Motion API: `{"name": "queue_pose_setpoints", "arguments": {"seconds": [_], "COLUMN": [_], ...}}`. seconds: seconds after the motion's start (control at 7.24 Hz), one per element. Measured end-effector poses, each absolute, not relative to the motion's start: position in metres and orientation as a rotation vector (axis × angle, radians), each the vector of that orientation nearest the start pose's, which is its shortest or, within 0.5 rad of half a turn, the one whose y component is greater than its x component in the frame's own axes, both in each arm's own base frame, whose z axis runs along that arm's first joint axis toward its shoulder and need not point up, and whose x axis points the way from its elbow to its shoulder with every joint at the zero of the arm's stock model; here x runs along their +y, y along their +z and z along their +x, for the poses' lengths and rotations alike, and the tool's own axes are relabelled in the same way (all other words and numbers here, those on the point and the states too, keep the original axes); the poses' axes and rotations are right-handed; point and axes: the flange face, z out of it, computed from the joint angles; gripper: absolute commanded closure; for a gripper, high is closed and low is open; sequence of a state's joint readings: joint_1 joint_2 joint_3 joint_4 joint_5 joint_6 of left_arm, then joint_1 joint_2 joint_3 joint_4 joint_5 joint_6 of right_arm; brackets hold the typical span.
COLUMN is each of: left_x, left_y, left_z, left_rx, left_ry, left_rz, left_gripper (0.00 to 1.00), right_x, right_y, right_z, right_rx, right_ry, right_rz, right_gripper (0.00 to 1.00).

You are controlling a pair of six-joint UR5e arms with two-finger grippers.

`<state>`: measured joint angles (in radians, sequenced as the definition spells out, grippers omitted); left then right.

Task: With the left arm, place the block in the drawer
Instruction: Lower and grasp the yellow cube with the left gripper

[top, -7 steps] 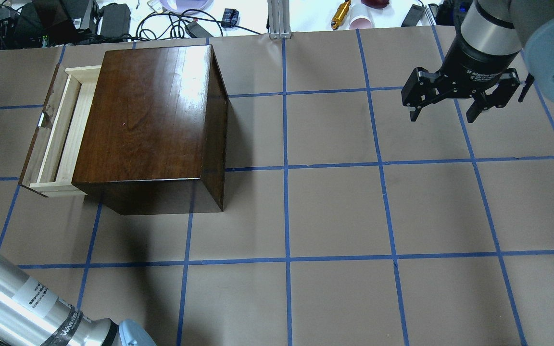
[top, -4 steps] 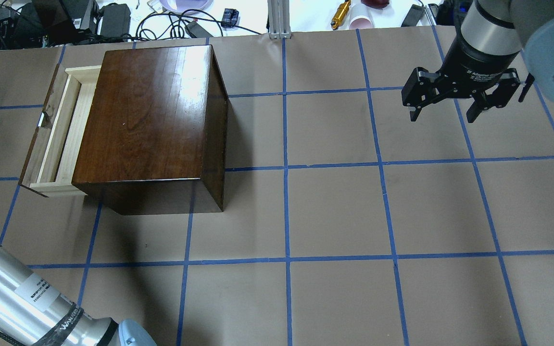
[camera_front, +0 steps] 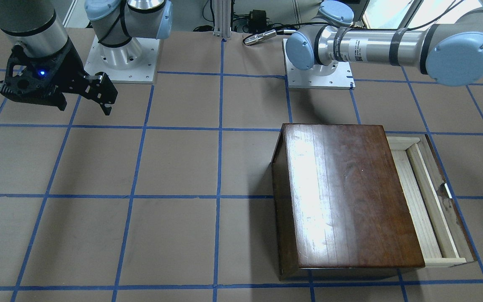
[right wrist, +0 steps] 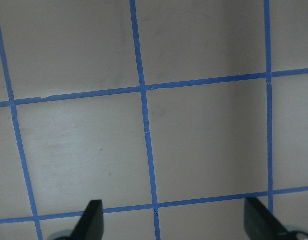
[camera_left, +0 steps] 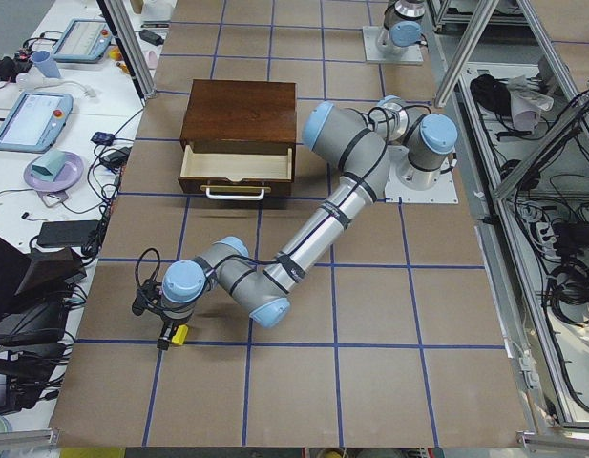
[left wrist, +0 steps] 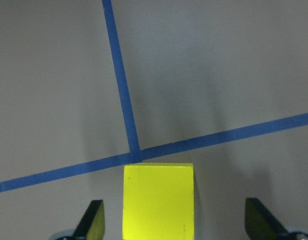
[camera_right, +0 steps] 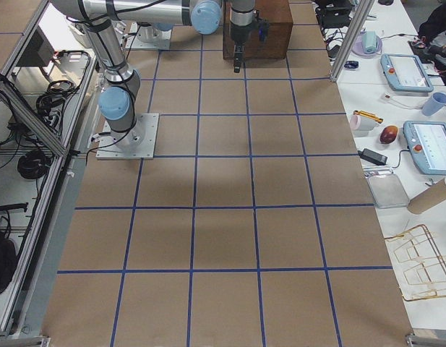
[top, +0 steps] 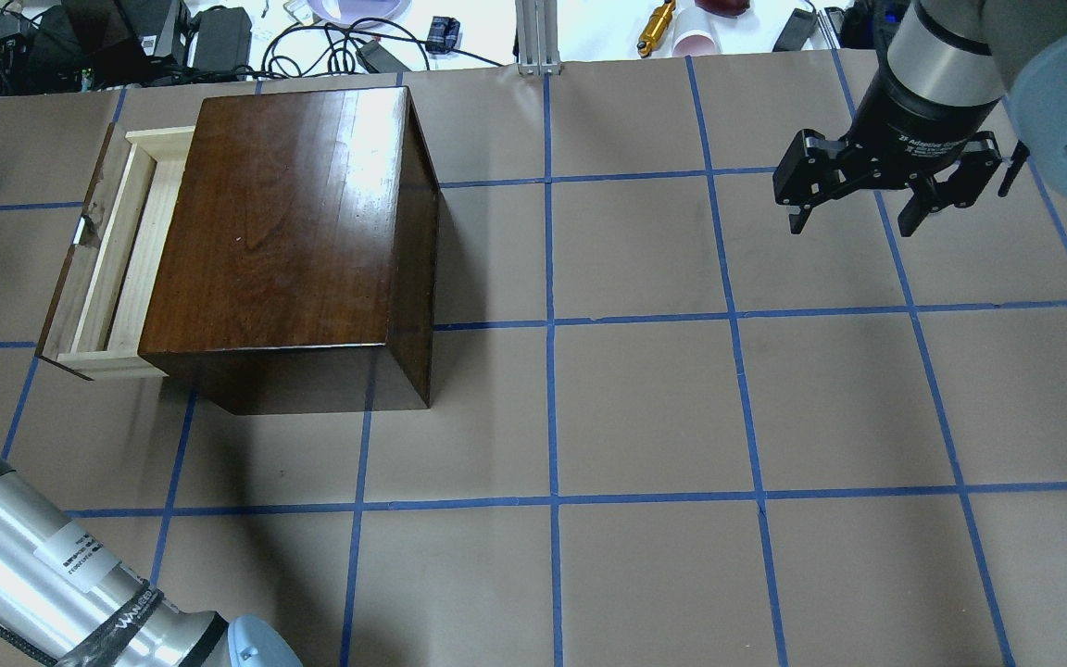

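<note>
The left gripper (left wrist: pixel 177 222) is wide open, its 2 fingers (left wrist: pixel 94 222) straddling the block (left wrist: pixel 158 200) with a gap on each side, so it grips nothing. The block sits on the table (top: pixel 645 408) at a crossing of blue tape lines (left wrist: pixel 119 90), well apart from the drawer (top: pixel 115 259), which stands pulled out of the box (top: pixel 283 222). The right gripper (top: pixel 853 222) hangs open and empty above the table.
</note>
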<state>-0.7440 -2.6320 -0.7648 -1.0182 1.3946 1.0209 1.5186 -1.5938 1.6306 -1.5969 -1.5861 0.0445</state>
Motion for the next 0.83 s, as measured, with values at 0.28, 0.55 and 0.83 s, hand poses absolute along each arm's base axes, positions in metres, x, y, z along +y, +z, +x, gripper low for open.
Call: {"name": "queue_pose_setpoints", "arguments": {"seconds": [0.28, 0.55, 0.83], "left_x": [-0.707, -0.708, -0.708], "left_y": [0.193, 0.184, 0.18], "left_z": [0.545, 0.547, 0.547], "left_rx": [2.955, 2.959, 2.96], "left_ry": [-0.478, -0.475, -0.472], "left_rz": [0.328, 0.327, 0.331], "left_gripper": [0.0, 0.64, 1.0], "right_x": [-0.487, -0.487, -0.487], "right_y": [0.472, 0.472, 0.472], "right_z": [0.107, 0.107, 0.107], "right_rx": [3.153, 3.153, 3.153], "right_ry": [0.017, 0.017, 0.018], "right_rz": [0.152, 0.152, 0.152], "right_gripper": [0.0, 0.0, 0.0]}}
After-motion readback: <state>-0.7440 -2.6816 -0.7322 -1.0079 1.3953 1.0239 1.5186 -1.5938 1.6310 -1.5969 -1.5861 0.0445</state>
